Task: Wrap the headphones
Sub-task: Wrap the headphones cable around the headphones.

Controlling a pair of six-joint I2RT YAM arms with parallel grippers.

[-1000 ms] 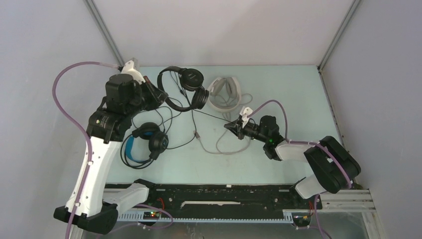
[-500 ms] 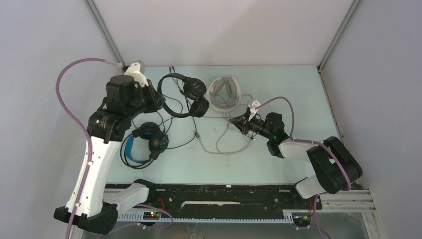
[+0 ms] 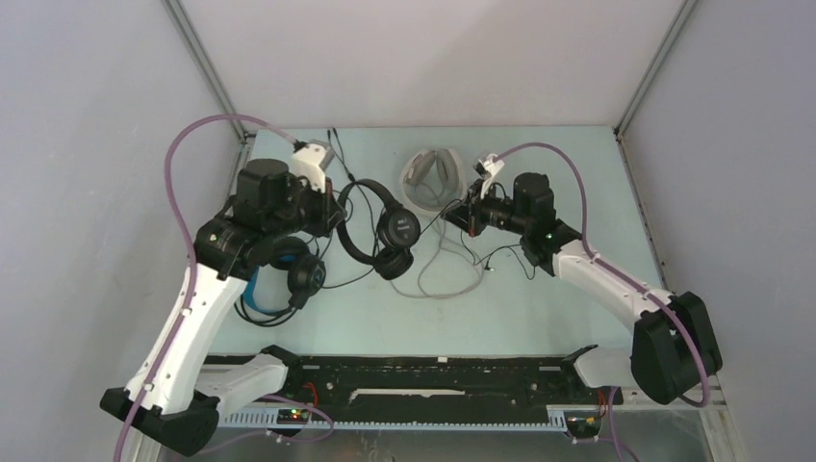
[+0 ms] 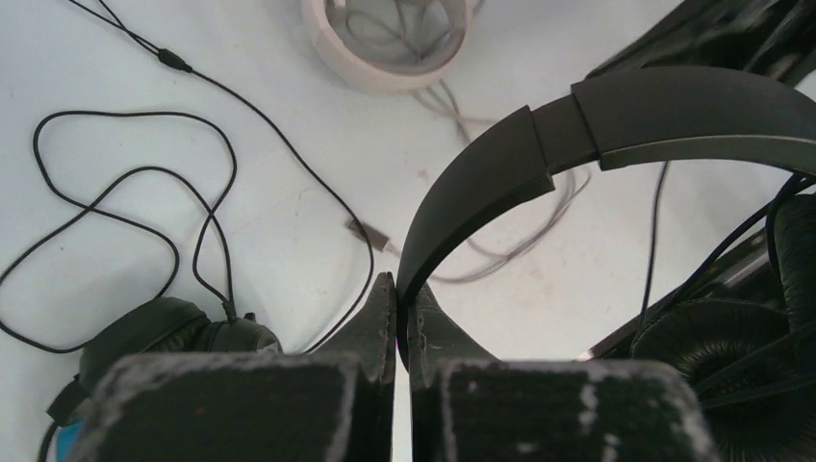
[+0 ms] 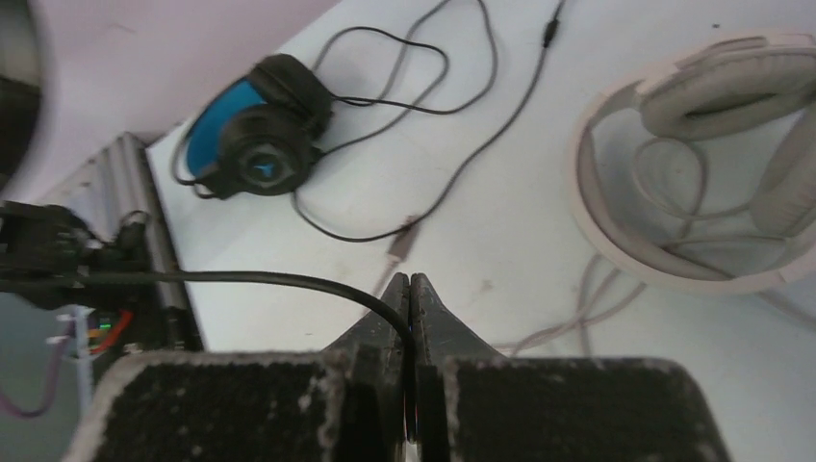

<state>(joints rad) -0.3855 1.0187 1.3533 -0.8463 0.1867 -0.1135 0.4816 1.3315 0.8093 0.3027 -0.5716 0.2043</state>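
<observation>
My left gripper [image 3: 339, 219] is shut on the headband of the all-black headphones [image 3: 390, 231], which hang lifted over the middle of the table. In the left wrist view the fingertips [image 4: 383, 289] pinch the band [image 4: 577, 125], and an ear cup [image 4: 712, 356] sits at lower right. My right gripper [image 3: 458, 216] is shut on these headphones' thin black cable [image 5: 241, 277], which runs off to the left from its closed gripper [image 5: 409, 281]. The white-grey headphones [image 3: 433, 180] lie at the back. The black pair with the blue headband [image 3: 279, 274] lies at the left.
The white pair's grey cable [image 3: 447, 279] loops loosely on the table in front of it. A thin black cable [image 4: 125, 212] from the blue pair curls across the table at the left. The black rail [image 3: 423, 371] runs along the near edge.
My left arm has carried the black headphones right and nearer, from the back left to the table's middle. My right arm has risen, still pinching the cable.
</observation>
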